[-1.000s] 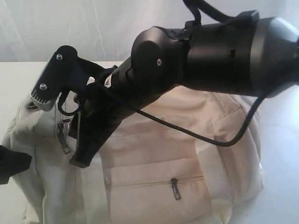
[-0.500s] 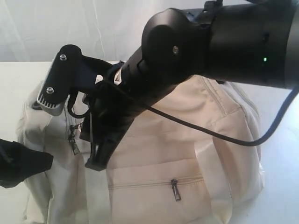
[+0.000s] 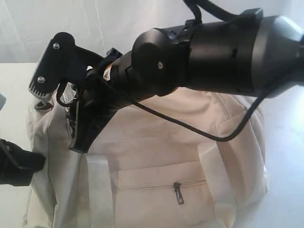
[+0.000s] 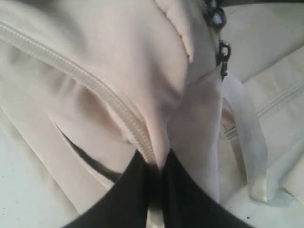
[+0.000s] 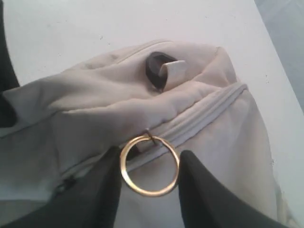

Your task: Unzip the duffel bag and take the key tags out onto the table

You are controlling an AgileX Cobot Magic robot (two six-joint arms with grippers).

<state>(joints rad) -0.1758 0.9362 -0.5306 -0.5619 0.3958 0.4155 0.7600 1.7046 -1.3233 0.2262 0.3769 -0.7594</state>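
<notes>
The cream duffel bag [image 3: 161,156] lies on the white table [image 3: 285,142]. My right arm reaches across to the bag's left end, where my right gripper [image 3: 78,145] points down. In the right wrist view my right gripper [image 5: 149,166] is shut on a gold ring [image 5: 148,193] that hangs from the grey top zipper [image 5: 209,116], one finger against each side of it. My left gripper [image 3: 40,161] sits low at the bag's left end. In the left wrist view my left gripper [image 4: 159,166] pinches a fold of bag fabric and zipper tape [image 4: 95,90]. The key tags are hidden.
A zipped side pocket [image 3: 178,192] faces the exterior camera between two pale webbing straps [image 3: 97,190]. A dark loop with a fabric tab [image 5: 156,69] sits on the bag's end. Metal zipper pulls [image 4: 221,47] hang near one strap. A white curtain [image 3: 95,23] is behind the table.
My left gripper has gone from open to shut on the bag's fabric. The right arm has shifted up and left, and the bag's left end has bunched up.
</notes>
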